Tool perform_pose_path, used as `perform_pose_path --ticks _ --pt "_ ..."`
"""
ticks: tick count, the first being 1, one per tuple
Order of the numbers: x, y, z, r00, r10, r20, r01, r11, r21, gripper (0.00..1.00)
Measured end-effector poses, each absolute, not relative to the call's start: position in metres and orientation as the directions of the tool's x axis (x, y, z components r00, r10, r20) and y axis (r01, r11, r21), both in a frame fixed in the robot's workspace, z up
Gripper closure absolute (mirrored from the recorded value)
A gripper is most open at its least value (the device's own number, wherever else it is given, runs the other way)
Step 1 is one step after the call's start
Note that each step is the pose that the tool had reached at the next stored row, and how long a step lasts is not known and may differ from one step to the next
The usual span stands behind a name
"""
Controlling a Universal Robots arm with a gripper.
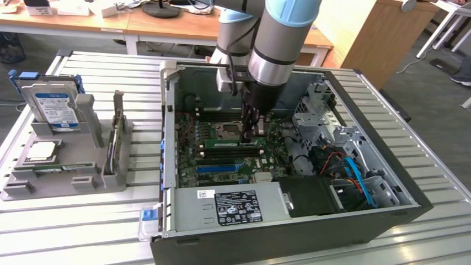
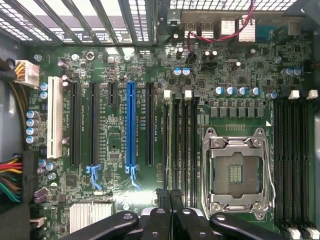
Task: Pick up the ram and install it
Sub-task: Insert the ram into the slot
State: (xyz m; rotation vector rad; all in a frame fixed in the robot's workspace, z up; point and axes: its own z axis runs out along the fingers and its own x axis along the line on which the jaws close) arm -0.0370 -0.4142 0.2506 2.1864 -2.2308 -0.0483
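The black two-fingered gripper (image 1: 253, 131) reaches down into the open black computer case (image 1: 294, 245), its fingers pressed together with the ram clamped between them, tips over the green motherboard (image 2: 112, 135) near the case's middle. The ram (image 1: 229, 144) — a long, narrow green circuit-board stick with black chips — stands on edge in a slot just beside the empty silver processor socket (image 1: 230, 131), held between the fingertips.

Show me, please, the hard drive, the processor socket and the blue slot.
hard drive (image 1: 54, 106), exterior view, on its blue label
processor socket (image 2: 235, 173), wrist view, on its middle contacts
blue slot (image 2: 131, 125), wrist view, halfway along its length
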Motion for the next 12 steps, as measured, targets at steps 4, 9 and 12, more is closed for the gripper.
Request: perform_pose_path --ticks 4,9,12 --pt "-0.037 -0.4142 0.2491 -0.02 -1.0 -0.009 -0.999 0.02 0.034 0.89" --pt "-0.0361 -0.4142 0.249 -0.02 -1.0 -0.009 -0.999 0.02 0.034 0.89" --pt "-0.0356 -0.4143 0.249 -0.02 -1.0 -0.009 -0.999 0.02 0.034 0.89"
